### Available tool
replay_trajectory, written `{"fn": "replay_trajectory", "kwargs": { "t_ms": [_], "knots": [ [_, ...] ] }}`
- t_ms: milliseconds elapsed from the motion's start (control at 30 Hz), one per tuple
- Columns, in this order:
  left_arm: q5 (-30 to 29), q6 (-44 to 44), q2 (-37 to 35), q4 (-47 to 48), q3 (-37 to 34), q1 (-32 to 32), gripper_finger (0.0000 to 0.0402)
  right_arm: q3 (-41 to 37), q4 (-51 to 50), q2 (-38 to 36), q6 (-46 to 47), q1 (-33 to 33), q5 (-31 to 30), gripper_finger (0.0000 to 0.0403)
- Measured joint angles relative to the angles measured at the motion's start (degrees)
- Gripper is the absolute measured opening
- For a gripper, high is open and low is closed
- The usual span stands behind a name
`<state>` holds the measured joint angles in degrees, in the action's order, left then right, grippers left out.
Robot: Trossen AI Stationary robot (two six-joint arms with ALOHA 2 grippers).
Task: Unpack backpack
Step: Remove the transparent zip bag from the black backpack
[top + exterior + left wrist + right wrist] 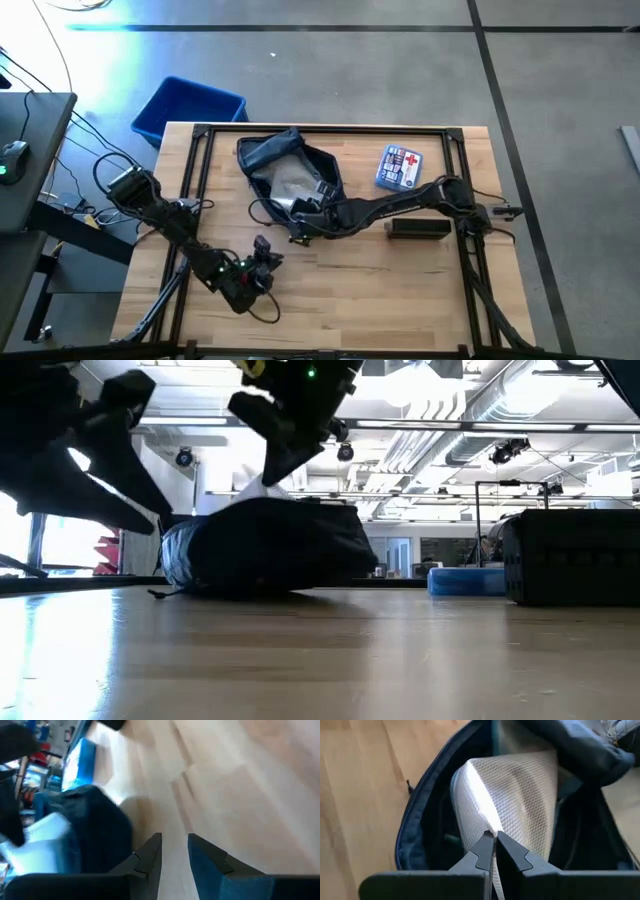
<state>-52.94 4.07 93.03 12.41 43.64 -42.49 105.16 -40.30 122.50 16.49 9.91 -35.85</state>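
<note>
The dark navy backpack (pixel 290 170) lies open on the table's far middle; it also shows in the low view (pixel 270 545). A white mesh pouch (pixel 515 795) sticks out of its opening. My right gripper (pixel 494 836) reaches in from the table's right and is shut on the pouch at the backpack's near side (pixel 300 222). My left gripper (pixel 175 840) is open and empty above bare wood, near and left of the backpack (pixel 265 252). My right gripper pinches a raised fold of the white mesh pouch (pixel 487 822) between its two fingertips, at the pouch's end nearest the gripper. The fingers run along the fold's ridge. The rest of the pouch lies inside the backpack's opening (pixel 435 795).
A blue and white first-aid pouch (pixel 400 167) lies right of the backpack. A black box (pixel 418 228) sits under my right arm. A bright blue bin (pixel 188 108) stands beyond the table's far left corner. Bare wood (pixel 380 300) spreads along the near side.
</note>
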Motion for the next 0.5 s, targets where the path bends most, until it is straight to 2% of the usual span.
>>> {"fn": "replay_trajectory", "kwargs": {
  "t_ms": [200, 300, 500],
  "knots": [
    [-0.36, 1.93, -0.19, -2.79, -1.64, 3.83, 0.0074, 0.00, 3.78, -0.04, -2.00, 0.35, 0.93, 0.0000],
    [-1.49, 3.86, -0.89, -3.24, -1.49, 3.62, 0.0075, 0.00, 4.47, -0.04, -2.07, 0.35, 1.91, 0.0000],
    [-8.05, 3.60, -6.21, -3.85, -2.26, 1.15, 0.0075, -1.03, 4.80, -0.04, -1.92, 0.36, 2.25, 0.0000]
  ]
}}
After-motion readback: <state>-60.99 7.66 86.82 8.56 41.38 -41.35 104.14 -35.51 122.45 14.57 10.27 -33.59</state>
